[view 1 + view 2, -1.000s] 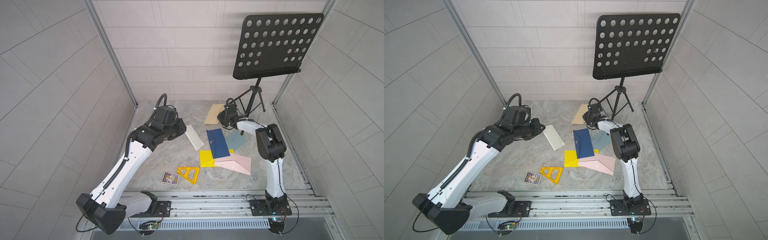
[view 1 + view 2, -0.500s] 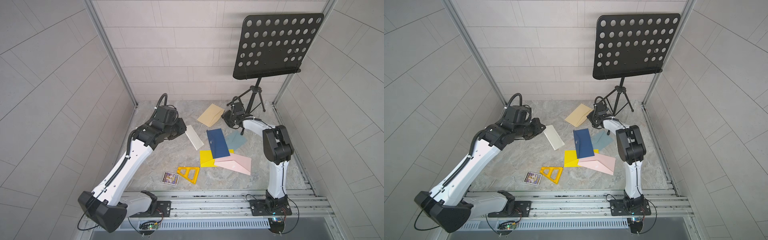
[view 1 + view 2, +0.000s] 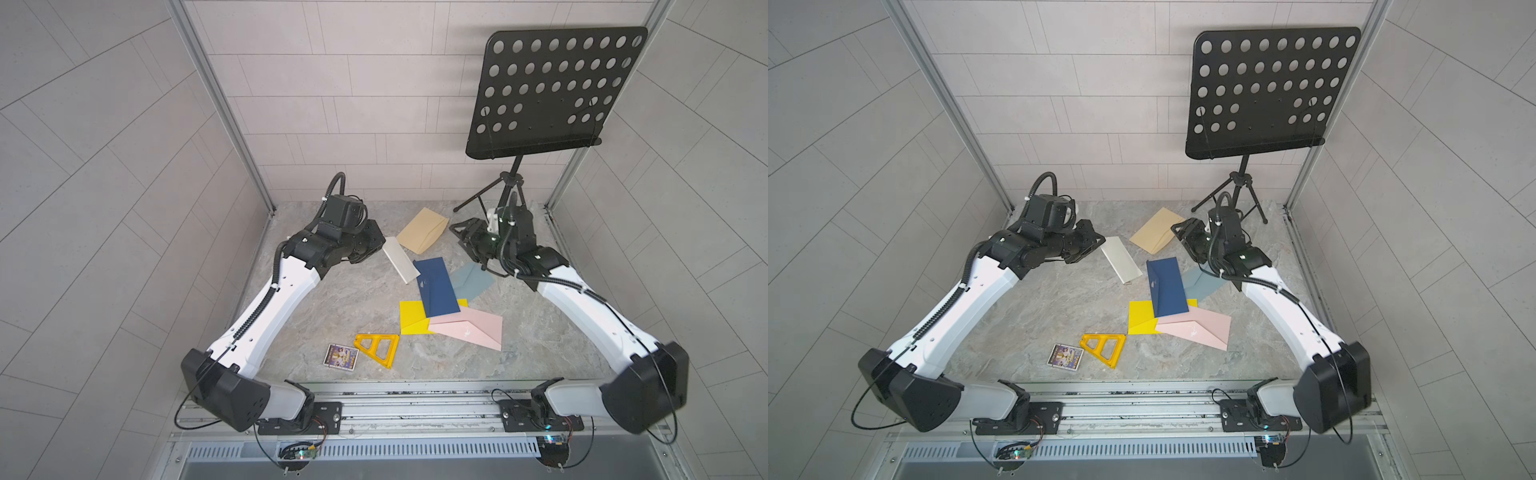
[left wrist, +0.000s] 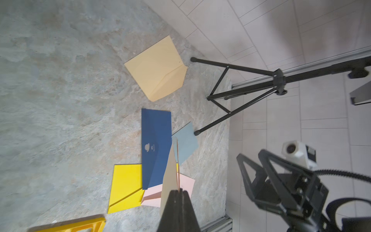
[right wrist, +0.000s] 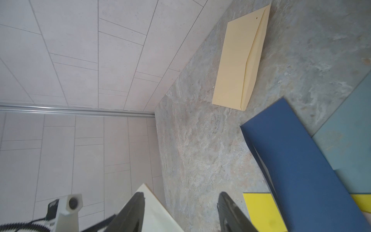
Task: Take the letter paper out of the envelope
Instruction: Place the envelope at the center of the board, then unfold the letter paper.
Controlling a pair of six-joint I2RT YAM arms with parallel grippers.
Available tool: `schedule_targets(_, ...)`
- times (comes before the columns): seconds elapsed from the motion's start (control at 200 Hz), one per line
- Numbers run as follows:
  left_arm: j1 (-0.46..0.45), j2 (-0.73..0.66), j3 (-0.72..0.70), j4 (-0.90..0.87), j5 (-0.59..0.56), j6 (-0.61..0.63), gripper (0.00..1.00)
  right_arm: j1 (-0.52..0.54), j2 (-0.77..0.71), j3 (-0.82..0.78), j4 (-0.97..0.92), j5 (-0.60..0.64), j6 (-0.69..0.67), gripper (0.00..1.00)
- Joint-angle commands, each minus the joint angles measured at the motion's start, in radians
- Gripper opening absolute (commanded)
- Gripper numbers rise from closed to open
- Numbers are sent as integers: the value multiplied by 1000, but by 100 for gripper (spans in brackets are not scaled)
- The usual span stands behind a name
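Left wrist: letter paper (image 4: 169, 180) points lengthwise beyond jaws.

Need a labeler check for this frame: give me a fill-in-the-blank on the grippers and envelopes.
1. The left gripper is shut on the folded ____ letter paper.
2. The right gripper is ____ and holds nothing.
3. The ____ envelope touches no other envelope.
Missing words: white; open; tan.
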Motion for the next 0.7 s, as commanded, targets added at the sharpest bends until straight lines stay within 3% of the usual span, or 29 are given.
schedule_targets(0.0, 7, 38, 60, 111, 78, -85, 0, -4, -110, -77, -45, -47, 82, 69)
schedule_targets(0.27, 3, 138, 129, 237, 221, -228, 0, -3, -170, -181, 169, -152, 250, 71)
schedule_targets(0.695, -17, 133, 35, 361, 233, -304, 0, -1, -126, -173, 249, -228, 305, 69)
